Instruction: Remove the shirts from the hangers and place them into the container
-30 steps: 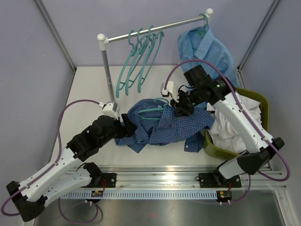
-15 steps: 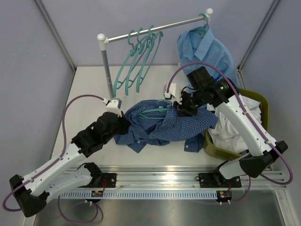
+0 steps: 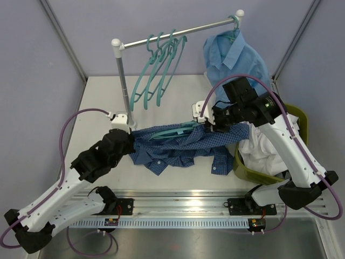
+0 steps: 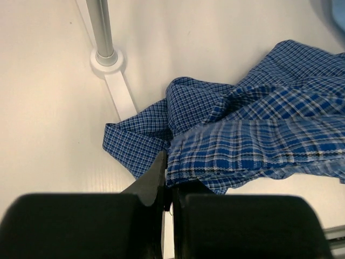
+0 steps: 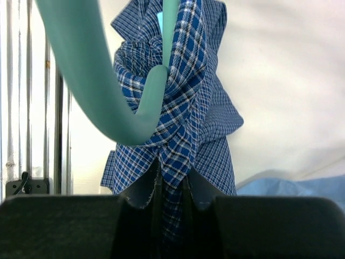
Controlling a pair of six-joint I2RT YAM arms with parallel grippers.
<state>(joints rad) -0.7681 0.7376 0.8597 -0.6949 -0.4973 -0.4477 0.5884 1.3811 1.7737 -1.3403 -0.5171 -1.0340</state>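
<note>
1. The dark blue checked shirt (image 3: 178, 145) lies mid-table, stretched taut from left to right, with its teal hanger (image 3: 172, 131) not yet out of the collar.
2. The left gripper (image 3: 131, 141) is clamped on the shirt's left edge, apparently to anchor it.
3. The right gripper (image 3: 211, 123) pinches bunched cloth beside the hanger, likely to work the shirt free.
4. The olive container (image 3: 303, 117) sits at the right with a white shirt (image 3: 264, 148) inside it, and the light blue shirt (image 3: 237, 56) hangs on the far rail (image 3: 178, 33).

Blue checked shirt (image 3: 178, 148) stretched on teal hanger (image 3: 175, 130), light blue shirt (image 3: 237, 56) hanging, white shirt (image 3: 264, 148) in olive basket (image 3: 245, 171)
</note>
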